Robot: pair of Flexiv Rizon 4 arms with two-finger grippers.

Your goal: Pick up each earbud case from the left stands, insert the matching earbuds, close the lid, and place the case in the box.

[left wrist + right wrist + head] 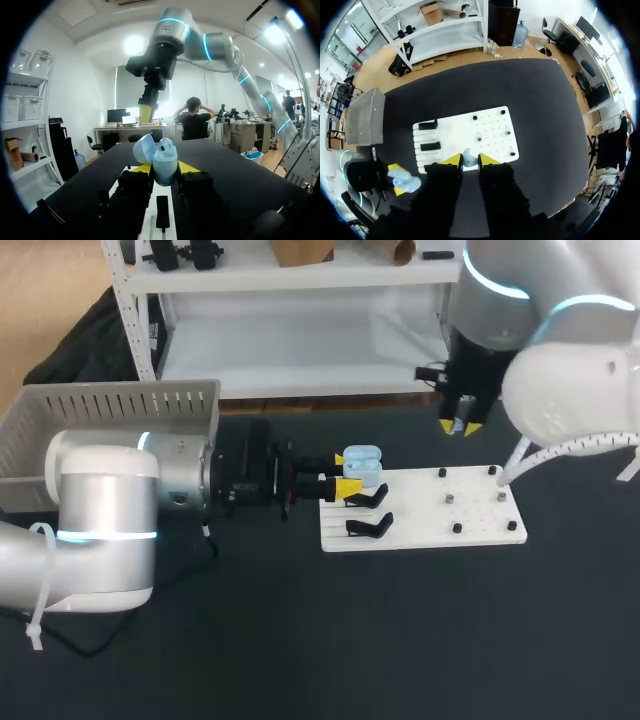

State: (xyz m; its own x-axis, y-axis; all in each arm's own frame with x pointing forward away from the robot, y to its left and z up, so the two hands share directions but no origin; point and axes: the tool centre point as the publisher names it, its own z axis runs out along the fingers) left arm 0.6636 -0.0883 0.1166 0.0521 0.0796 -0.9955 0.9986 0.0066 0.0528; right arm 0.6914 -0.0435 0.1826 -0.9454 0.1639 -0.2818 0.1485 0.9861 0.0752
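The left fingers (pixel 349 490) are clamped on the light blue earbud case (pixel 360 462), one yellow tip on each side of its body. Its lid stands swung open above them, just over the end of the white board (pixel 420 525) that carries the two black stands (pixel 368 527). In the left wrist view the case (pixel 165 165) fills the gap between these fingers (pixel 189 168). The lid leans off to one side, and the board's edge runs out under and ahead of the fingers. The right fingers (pixel 458 427) hang well ahead of the left ones, above the far edge of the board, tips pointing down. In the right wrist view a small light blue earbud (pixel 469 159) is pinched between their yellow tips (pixel 453 160). The board (pixel 492 142), with its black pegs (pixel 508 133), lies on the dark tabletop (pixel 540 100) straight below and ahead of them. In that view the held case (pixel 406 181) shows off to one side of the right fingers, beside the board's stand end. The grey slotted box (pixel 115 405) sits behind the left fingers, alongside that arm's wrist, well apart from the board.
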